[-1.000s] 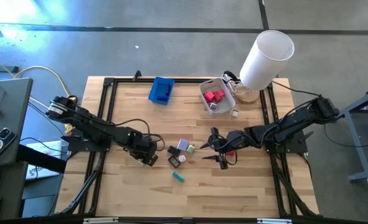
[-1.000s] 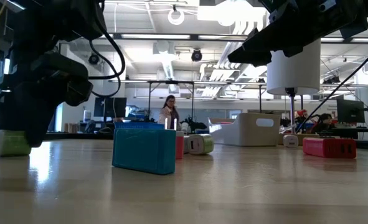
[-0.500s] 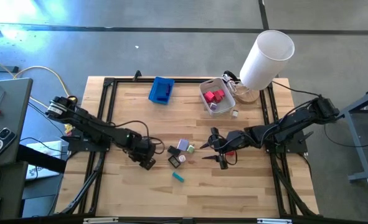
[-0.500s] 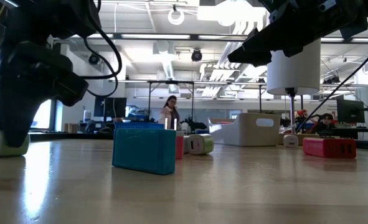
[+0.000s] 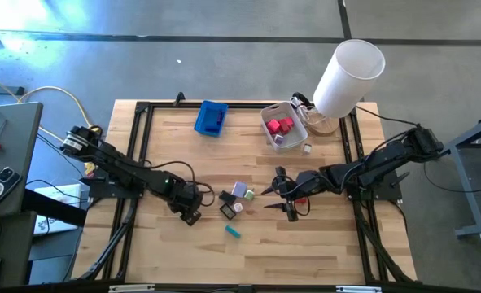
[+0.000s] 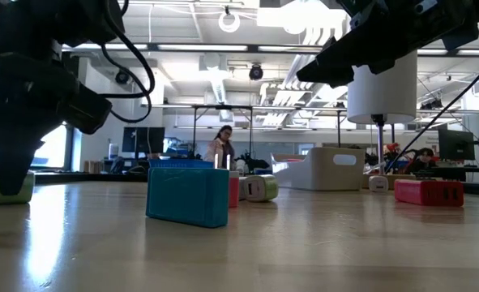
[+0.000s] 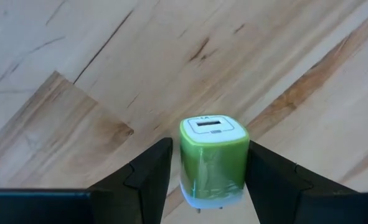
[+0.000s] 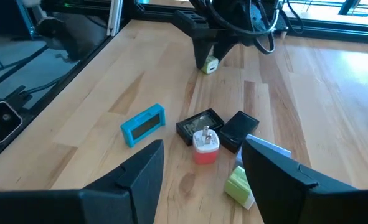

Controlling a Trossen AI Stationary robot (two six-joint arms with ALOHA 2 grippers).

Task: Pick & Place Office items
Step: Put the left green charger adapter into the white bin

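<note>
Left gripper (image 7: 212, 180) clamped on green charger (image 7: 212, 158) — pick step under way.
Charger sits low over the table (image 5: 305, 252) at 9 o'clock of the item cluster (image 5: 236, 199); next comes lift and carry toward the bin (image 5: 270, 115). Right gripper (image 5: 282, 195) waits at cluster's 3 o'clock, fingers apart, empty.

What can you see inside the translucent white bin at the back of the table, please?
The white bin holds red blocks and something purple; anything beneath them is hidden.

Light wood desk (image 5: 248, 252), blue tray (image 5: 212, 118) at 11 o'clock, white bin (image 5: 283, 126) at 1 o'clock, small office items (image 5: 234, 203) clustered centre, teal block (image 5: 233, 232) at 6 o'clock
</note>
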